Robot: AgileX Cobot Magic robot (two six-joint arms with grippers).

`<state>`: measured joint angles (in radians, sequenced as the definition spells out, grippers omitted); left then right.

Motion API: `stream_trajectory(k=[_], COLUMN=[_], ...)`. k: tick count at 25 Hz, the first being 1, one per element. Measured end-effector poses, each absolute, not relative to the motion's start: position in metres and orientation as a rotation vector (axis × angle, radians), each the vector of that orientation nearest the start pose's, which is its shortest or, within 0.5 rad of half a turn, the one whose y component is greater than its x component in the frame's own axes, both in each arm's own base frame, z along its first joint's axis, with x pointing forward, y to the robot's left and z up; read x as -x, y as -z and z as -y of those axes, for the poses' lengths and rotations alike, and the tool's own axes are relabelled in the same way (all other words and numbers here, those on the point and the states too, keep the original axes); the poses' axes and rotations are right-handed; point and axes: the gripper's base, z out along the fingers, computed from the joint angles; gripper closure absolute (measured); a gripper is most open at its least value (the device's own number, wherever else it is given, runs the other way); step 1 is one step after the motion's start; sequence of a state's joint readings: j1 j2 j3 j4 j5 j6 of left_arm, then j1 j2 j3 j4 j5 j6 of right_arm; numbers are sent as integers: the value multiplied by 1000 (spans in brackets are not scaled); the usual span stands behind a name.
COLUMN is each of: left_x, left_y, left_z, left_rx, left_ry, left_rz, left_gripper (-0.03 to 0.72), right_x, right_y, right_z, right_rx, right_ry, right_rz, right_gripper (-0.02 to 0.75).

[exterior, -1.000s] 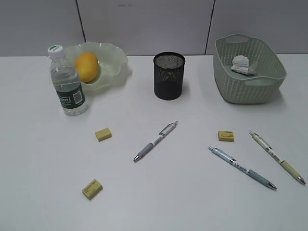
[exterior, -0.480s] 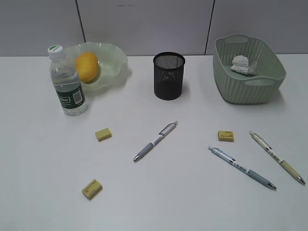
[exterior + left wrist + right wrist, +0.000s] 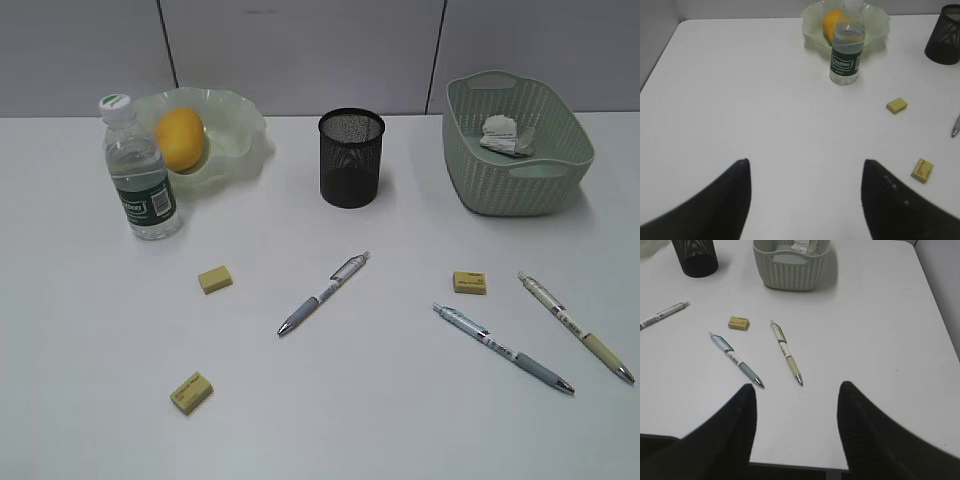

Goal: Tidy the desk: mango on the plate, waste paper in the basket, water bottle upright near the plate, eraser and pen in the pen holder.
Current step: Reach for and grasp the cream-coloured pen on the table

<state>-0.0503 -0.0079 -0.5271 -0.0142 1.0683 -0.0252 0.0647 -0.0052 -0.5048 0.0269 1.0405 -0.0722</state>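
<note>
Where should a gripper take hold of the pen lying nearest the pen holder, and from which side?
Probably at the middle of the pen, coming straight down from above. It lies flat on the desk on a slant, so the jaws should straddle its thin barrel crosswise. No other object lies close beside it, which leaves room for both fingers. The pen holder stands just beyond it.

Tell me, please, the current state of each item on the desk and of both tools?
mango: in the plate
water bottle: upright, capped, beside the plate
waste paper: in the basket
pen holder: upright; contents not visible
three pens: lying on the desk
three erasers: lying on the desk
left tool: open, empty
right tool: open, empty
</note>
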Motion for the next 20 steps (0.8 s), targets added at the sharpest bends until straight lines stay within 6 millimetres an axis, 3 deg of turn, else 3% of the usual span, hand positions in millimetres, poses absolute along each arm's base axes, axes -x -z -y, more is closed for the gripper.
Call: stream_trajectory(k=[4,11,14,20], left_x=[10,10,10,10], left_y=[-284,-284,-284,-284], left_z=[1,1,1,1], left_rx=[-26,-27,-27,-27], left_ry=[65,65,65,65], left_rz=[-2017,-2017,-2017,-2017], left_gripper=[211,247,269,292], right_x=[-11,-69,-103,-189], right_y=[-284,-303,-312,-321], right_z=[-2,-5,-8,-13], right_rx=[144,158,164,175], right_ry=[-15,-12,-12,-13], right_rz=[-2106,-2344,-2437,-2617], right_gripper=[316,316,316,316])
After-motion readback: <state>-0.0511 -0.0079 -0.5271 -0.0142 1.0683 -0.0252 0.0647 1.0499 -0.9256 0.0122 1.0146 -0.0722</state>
